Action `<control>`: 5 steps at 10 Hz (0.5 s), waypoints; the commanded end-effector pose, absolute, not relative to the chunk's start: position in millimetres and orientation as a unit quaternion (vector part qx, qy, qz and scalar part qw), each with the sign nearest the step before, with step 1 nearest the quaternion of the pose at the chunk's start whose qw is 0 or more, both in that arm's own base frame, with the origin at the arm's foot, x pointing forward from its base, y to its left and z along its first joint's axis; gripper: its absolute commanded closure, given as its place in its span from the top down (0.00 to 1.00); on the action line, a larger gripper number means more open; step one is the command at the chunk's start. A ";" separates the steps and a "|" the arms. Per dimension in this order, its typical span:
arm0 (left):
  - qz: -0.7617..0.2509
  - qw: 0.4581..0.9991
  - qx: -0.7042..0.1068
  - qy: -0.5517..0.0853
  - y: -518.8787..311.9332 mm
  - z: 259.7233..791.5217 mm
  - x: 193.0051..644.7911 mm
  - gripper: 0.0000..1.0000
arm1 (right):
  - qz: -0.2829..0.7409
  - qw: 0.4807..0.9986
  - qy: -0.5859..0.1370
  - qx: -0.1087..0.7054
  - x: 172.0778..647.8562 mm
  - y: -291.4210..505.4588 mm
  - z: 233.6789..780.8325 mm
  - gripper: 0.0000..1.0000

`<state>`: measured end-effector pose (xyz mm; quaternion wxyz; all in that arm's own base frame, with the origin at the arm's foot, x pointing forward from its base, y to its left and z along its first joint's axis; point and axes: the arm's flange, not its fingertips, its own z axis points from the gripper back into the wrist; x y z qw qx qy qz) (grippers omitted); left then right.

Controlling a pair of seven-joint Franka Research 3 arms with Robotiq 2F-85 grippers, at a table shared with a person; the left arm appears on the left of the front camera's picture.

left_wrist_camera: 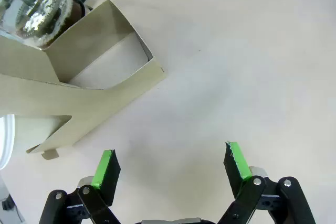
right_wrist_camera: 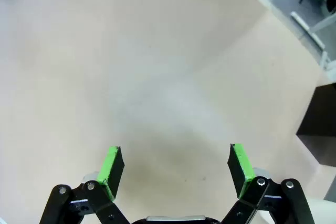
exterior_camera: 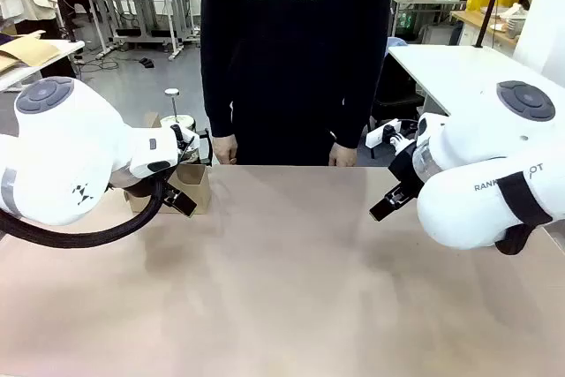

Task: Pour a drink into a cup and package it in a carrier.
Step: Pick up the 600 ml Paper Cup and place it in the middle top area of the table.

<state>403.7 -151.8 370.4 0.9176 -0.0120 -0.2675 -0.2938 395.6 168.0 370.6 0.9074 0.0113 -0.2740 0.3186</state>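
The left arm (exterior_camera: 62, 156), at the table's (exterior_camera: 282, 306) left edge: white rounded shell, grey disc cap, small black mark, thick black cable looped beneath. The right arm (exterior_camera: 494, 183), at the table's right edge: matching white shell and grey cap, black strap, partial dark lettering. The left gripper (left_wrist_camera: 170, 163) and right gripper (right_wrist_camera: 175, 165): black linkages, silver pivot screws, green pads. The person (exterior_camera: 296, 59), beyond the table's far edge: black sweatshirt, white NIKE SB print with swoosh.

A person (exterior_camera: 296, 59) in black stands behind the tan table (exterior_camera: 291, 297).

Front camera faces across table (exterior_camera: 291, 306); wrist cameras overlook it closely.
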 end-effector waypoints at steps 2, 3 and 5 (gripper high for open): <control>-0.294 0.918 -0.012 -0.267 -151.8 370.5 403.7 1.00 | 0.319 0.907 -0.274 0.011 395.6 168.0 370.6 1.00; -0.294 0.918 -0.012 -0.267 -151.8 370.5 403.7 1.00 | 0.319 0.907 -0.274 0.011 395.6 168.0 370.6 1.00; -0.294 0.918 -0.012 -0.267 -151.8 370.5 403.7 1.00 | 0.319 0.907 -0.274 0.011 395.6 168.0 370.6 1.00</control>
